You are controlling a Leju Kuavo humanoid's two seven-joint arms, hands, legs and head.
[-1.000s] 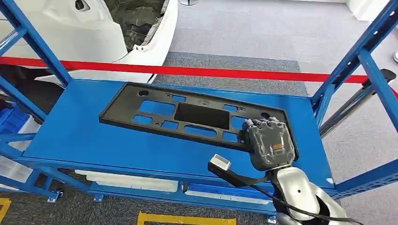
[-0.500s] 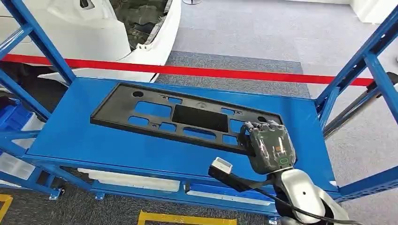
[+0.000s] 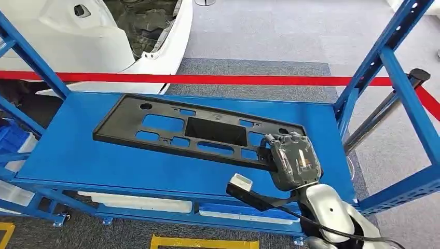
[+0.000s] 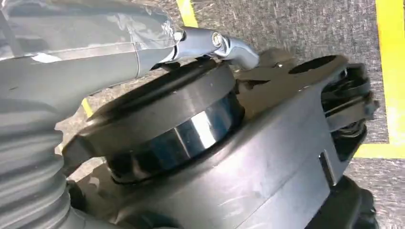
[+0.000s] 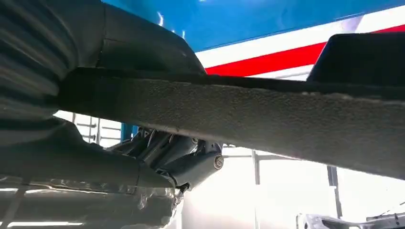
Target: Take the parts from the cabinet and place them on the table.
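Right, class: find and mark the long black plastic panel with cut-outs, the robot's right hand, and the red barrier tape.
long black plastic panel with cut-outs [image 3: 155, 136], head view, bar between its openings.
right hand [image 3: 292, 160], head view, back of the hand gripping the panel's end.
red barrier tape [image 3: 207, 79], head view, mid-span.

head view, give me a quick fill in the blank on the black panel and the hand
1. The black panel lies on a shelf coloured ____.
2. The hand gripping the panel's end is the robot's ____ hand.
3. Behind the shelf runs a tape coloured ____.
4. The large rectangular recess sits near the panel's ____.

Missing words: blue; right; red; middle
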